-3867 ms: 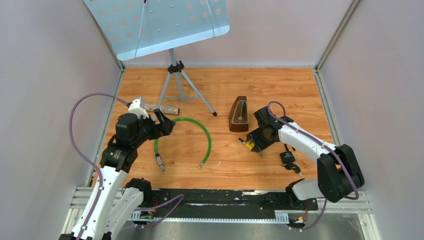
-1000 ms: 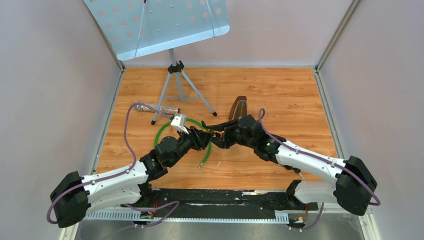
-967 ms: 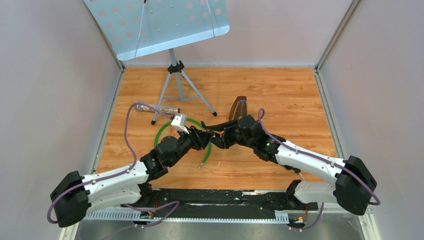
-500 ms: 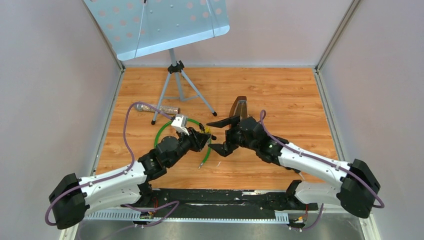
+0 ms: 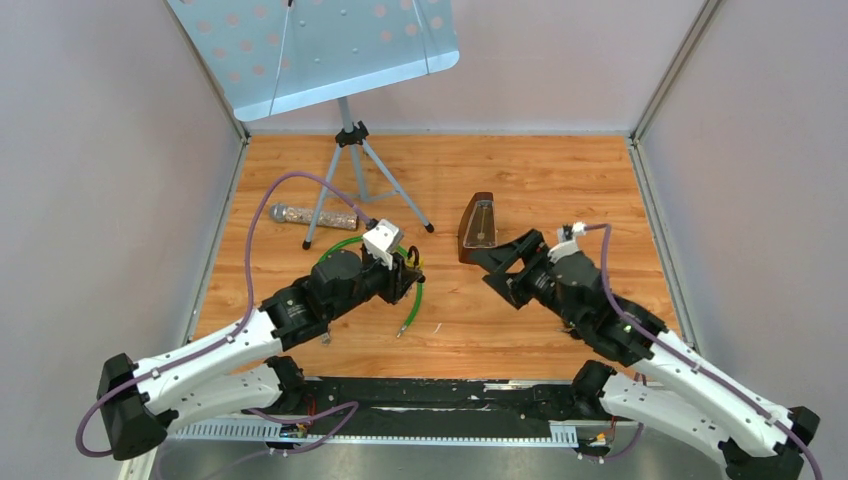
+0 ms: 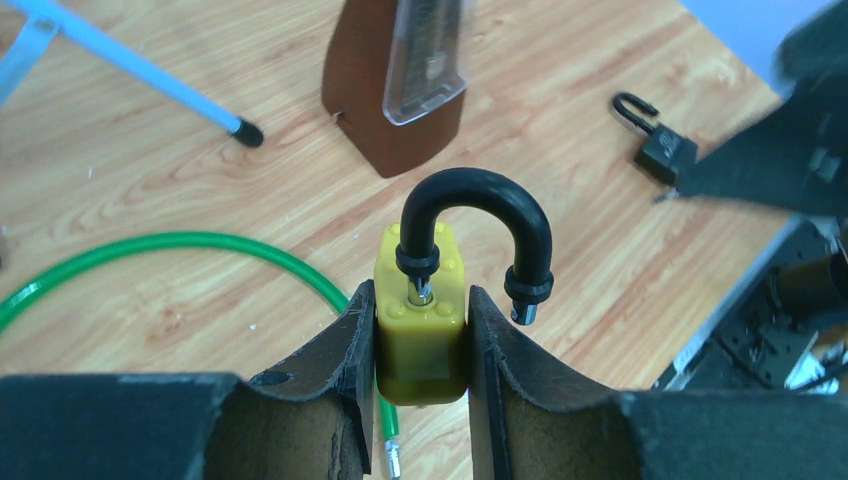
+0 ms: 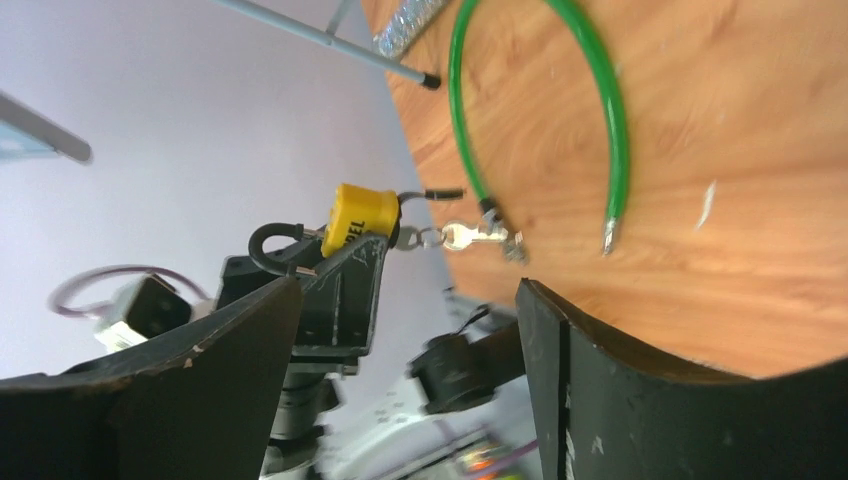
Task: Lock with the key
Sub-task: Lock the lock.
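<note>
My left gripper (image 6: 420,296) is shut on the body of a yellow padlock (image 6: 420,335) and holds it above the floor. Its black shackle (image 6: 476,212) stands open, one end free beside the body. In the right wrist view the padlock (image 7: 358,218) shows a small bunch of silver keys (image 7: 470,238) sticking out of its underside. My right gripper (image 5: 506,272) is open and holds nothing, well to the right of the padlock and pointing toward it. The left gripper (image 5: 408,268) sits mid-floor in the top view.
A brown metronome (image 5: 478,228) stands just behind the right gripper. A green cable (image 5: 412,296) loops under the left gripper. A music stand (image 5: 345,140) and a microphone (image 5: 312,215) are at the back left. A small black padlock (image 6: 662,150) lies on the floor.
My right gripper opened, let go at the padlock and drew back to the right. The left gripper moved in and closed on the padlock.
</note>
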You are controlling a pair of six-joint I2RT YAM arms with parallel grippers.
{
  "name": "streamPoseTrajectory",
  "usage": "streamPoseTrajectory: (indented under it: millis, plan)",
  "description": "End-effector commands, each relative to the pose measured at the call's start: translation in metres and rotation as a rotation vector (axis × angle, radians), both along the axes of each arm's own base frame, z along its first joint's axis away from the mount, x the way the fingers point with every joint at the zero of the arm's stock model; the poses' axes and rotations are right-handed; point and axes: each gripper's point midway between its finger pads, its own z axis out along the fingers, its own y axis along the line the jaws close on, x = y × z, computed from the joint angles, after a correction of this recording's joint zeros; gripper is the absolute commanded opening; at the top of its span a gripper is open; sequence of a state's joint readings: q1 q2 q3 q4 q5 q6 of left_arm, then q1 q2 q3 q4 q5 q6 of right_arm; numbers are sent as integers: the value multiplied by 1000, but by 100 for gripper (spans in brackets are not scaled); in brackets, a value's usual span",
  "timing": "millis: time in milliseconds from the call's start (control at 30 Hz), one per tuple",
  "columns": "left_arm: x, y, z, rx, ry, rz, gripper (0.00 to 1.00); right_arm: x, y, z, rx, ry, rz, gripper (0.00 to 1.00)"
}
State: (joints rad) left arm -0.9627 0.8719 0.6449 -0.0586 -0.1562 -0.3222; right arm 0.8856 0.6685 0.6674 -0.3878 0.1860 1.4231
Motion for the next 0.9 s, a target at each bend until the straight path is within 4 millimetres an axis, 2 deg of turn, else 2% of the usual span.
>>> streamPoseTrajectory:
  millis: [0,100,233,433,600,733,867]
  plan:
    - [-14,-14,45,32,-126,-180,0,-4,-10,66,-282,-386,164,78]
    - [-17,-22,56,23,-145,-227,0,-10,6,89,-329,-491,293,73]
    - [-12,-33,59,53,-145,-254,0,-1,23,99,-396,-548,350,68]
    - [0,-40,58,91,-112,-219,0,22,45,93,-504,-537,331,61]
    - [2,-42,62,79,-105,-208,0,27,56,81,-544,-530,370,55]
    - [1,-41,64,66,-108,-206,0,31,57,70,-555,-508,356,45]
    - [0,-39,66,57,-113,-205,0,27,64,72,-512,-534,380,38]
